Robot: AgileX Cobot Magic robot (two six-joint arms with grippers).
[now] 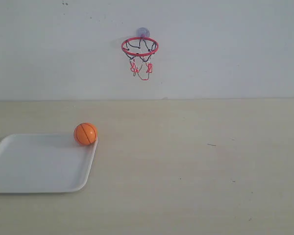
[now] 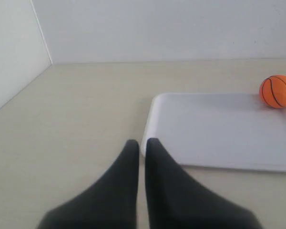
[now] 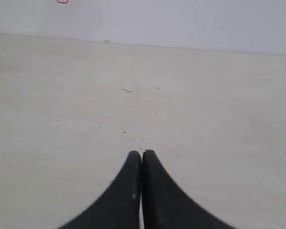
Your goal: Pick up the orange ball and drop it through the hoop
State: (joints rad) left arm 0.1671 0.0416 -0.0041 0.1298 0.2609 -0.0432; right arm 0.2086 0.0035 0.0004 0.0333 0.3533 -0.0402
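Orange ball (image 1: 85, 133) rests at white tray (image 1: 39, 166) corner, hoop (image 1: 139, 46) on wall (image 1: 235, 49).

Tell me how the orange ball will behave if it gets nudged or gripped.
The orange ball is round and sits at the white tray's corner rim, so a nudge would probably roll it off. It looks small, likely light. Its smooth curved surface may slip from an off-centre grip.
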